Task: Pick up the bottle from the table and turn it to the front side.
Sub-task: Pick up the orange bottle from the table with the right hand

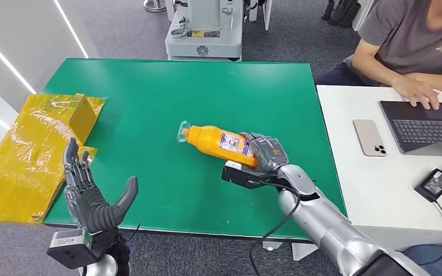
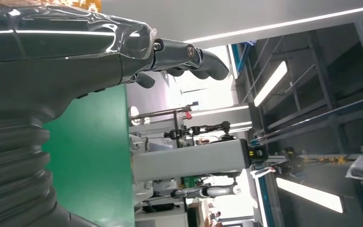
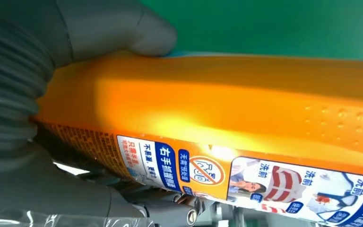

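Head view: orange bottle [image 1: 218, 141] at frame centre, held on its side above the green table [image 1: 149, 98], cap toward the left. Right hand [image 1: 262, 158] grips its base end, fingers wrapped over it. Left hand [image 1: 92, 192] at lower left, fingers spread, holding nothing. Yellow wrapped boxes [image 1: 34, 149] at left edge. Person at laptop [image 1: 423, 123], upper right.

Left wrist view: left hand [image 2: 66, 61] open beside the table [image 2: 94, 156].

Right wrist view: bottle [image 3: 217, 109] spans the frame, printed label facing the lower edge; thumb [image 3: 118, 28] pressed on it.
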`<state>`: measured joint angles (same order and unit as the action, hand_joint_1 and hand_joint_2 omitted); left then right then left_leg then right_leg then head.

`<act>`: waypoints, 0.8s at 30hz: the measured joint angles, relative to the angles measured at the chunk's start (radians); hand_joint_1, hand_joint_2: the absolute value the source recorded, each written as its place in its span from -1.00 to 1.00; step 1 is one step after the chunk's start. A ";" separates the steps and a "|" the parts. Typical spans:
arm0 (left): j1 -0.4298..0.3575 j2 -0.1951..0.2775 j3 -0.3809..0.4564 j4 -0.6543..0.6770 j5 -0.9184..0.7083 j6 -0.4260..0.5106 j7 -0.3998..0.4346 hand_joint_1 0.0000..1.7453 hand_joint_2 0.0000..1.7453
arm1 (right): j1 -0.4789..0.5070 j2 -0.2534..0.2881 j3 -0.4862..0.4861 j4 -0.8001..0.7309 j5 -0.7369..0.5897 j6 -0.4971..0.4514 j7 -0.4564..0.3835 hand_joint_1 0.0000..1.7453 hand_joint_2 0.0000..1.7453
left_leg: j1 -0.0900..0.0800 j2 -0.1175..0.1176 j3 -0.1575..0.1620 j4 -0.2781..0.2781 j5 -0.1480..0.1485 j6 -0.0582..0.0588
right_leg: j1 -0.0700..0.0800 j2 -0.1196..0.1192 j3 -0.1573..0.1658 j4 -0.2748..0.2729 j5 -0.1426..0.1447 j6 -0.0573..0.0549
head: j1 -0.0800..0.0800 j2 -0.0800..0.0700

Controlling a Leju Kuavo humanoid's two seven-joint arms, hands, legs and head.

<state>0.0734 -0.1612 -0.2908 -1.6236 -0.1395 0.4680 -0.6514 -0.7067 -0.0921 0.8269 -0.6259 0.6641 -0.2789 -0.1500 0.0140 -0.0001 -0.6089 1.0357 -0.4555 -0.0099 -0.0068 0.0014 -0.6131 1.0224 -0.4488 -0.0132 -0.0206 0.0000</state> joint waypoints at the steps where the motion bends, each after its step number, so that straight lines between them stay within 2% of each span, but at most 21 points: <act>1: 0.000 0.000 -0.001 0.000 -0.009 -0.010 0.011 -1.00 1.00 | 0.012 0.006 -0.024 -0.020 0.020 -0.029 -0.002 1.00 1.00 | 0.000 0.000 0.000 0.000 0.000 0.000 | 0.000 0.000 0.000 0.000 0.000 0.000 | 0.000 0.000; 6: -0.014 0.001 -0.019 0.009 -0.058 -0.081 0.059 -1.00 1.00 | 0.088 0.019 -0.123 -0.116 0.086 -0.171 -0.064 1.00 1.00 | 0.000 0.000 0.000 0.000 -0.001 0.001 | 0.000 0.000 0.000 0.000 0.000 0.000 | 0.000 0.000; 11: -0.064 0.001 -0.036 0.041 -0.042 -0.178 0.087 -1.00 1.00 | 0.174 0.028 -0.213 -0.214 0.112 -0.259 -0.148 1.00 1.00 | -0.001 -0.001 -0.001 0.001 -0.001 0.001 | 0.000 -0.001 0.000 0.000 0.000 0.000 | 0.000 0.000; 17: -0.108 0.001 -0.043 0.073 -0.017 -0.237 0.098 -1.00 1.00 | 0.228 0.033 -0.265 -0.280 0.111 -0.278 -0.194 1.00 1.00 | 0.000 -0.001 -0.001 0.001 -0.001 0.001 | 0.000 -0.001 -0.001 0.000 0.000 0.000 | 0.000 0.000; 24: -0.228 0.007 -0.072 0.155 0.108 -0.453 0.133 -1.00 1.00 | 0.261 0.051 -0.280 -0.334 0.087 -0.259 -0.309 1.00 1.00 | 0.000 -0.001 -0.001 0.001 -0.001 0.001 | 0.000 -0.001 -0.001 0.000 0.000 0.000 | 0.000 0.000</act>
<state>-0.1544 -0.1543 -0.3629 -1.4684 -0.0318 0.0145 -0.5180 -0.4453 -0.0408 0.5468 -0.9598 0.7509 -0.5382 -0.4588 0.0135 -0.0008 -0.6097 1.0363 -0.4562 -0.0088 -0.0069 0.0009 -0.6136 1.0221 -0.4488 -0.0129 -0.0206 0.0000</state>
